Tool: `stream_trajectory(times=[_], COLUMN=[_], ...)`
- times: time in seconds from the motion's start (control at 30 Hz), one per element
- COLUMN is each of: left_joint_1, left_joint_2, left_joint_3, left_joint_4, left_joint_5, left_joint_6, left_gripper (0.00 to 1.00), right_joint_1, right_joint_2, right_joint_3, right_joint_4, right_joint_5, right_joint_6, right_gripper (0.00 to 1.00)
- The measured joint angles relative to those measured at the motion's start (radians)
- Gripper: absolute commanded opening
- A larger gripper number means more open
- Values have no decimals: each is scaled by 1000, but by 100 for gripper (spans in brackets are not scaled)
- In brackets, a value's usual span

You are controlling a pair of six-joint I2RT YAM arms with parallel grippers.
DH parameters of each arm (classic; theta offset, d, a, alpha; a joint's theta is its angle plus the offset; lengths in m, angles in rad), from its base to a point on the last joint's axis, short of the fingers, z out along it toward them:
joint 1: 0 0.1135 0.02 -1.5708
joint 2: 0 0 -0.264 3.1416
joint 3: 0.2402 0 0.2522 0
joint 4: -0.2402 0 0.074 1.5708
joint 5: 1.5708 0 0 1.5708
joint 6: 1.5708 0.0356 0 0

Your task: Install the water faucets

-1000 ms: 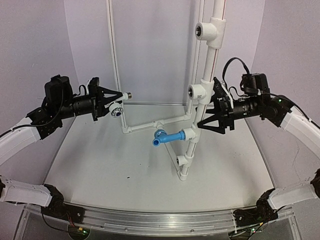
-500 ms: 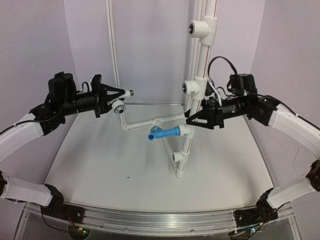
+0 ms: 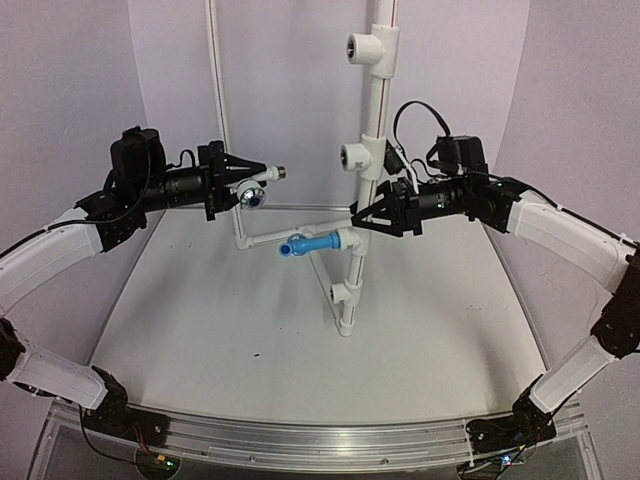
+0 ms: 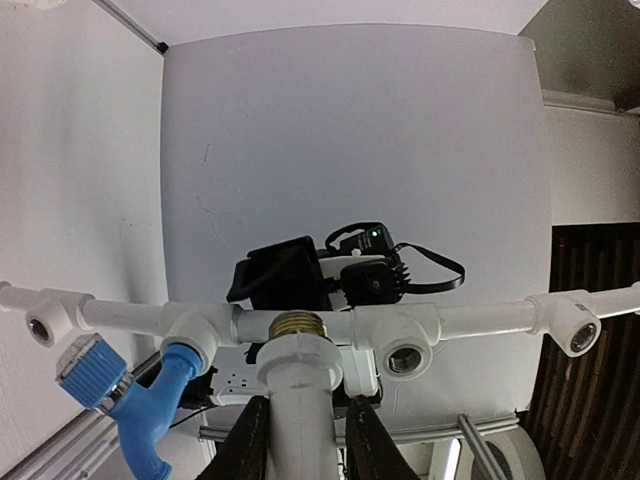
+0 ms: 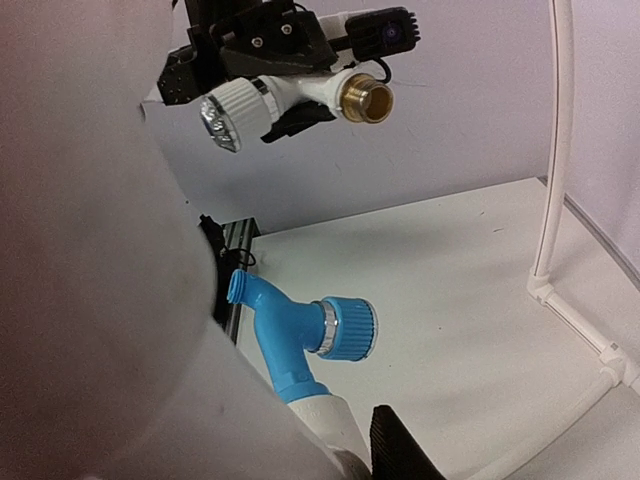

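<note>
The white water faucet [image 3: 254, 187] is in my left gripper [image 3: 243, 180], which is shut on its stem, brass thread [image 3: 280, 172] pointing right. In the left wrist view the stem [image 4: 297, 415] stands between the fingers, its brass end [image 4: 299, 325] close to an open tee [image 4: 405, 357] on the pipe frame. The blue water faucet [image 3: 304, 245] sits screwed into a fitting [image 3: 346, 240] on the upright pipe [image 3: 372, 105]. My right gripper [image 3: 361, 216] is shut on that upright just above the fitting. The right wrist view shows the blue faucet [image 5: 298, 330] and one dark finger [image 5: 396, 452].
The white pipe frame stands on the table [image 3: 200, 330], with two more open tees [image 3: 366, 47] [image 3: 357, 155] higher on the upright. A thin white corner pipe [image 3: 217, 90] runs up the back wall. Flat walls close in on both sides.
The right gripper closed on the upright pipe, and the whole frame with the blue faucet shifted left. The left gripper carried the white faucet a little right, towards the frame.
</note>
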Motion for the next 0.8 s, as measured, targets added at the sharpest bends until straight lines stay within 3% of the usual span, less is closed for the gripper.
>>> stream_trajectory(times=[0.1, 0.3, 0.53, 0.8], left_joint_1=[0, 0, -6, -27], left_joint_2=[24, 25, -12, -19], left_joint_3=[15, 60, 97, 188], left_joint_4=[44, 103, 103, -29], left_joint_5=[39, 83, 99, 111], left_joint_6=[-121, -323, -433, -401], left_gripper=[0, 0, 0, 0], right_joint_1=[-8, -8, 1, 34], right_joint_2=[9, 4, -8, 3], right_joint_3=[16, 74, 134, 192], right_joint_4=[11, 22, 4, 18], right_joint_5=[45, 125, 133, 133], right_joint_6=[-23, -37, -17, 32], right_gripper=[78, 86, 65, 48])
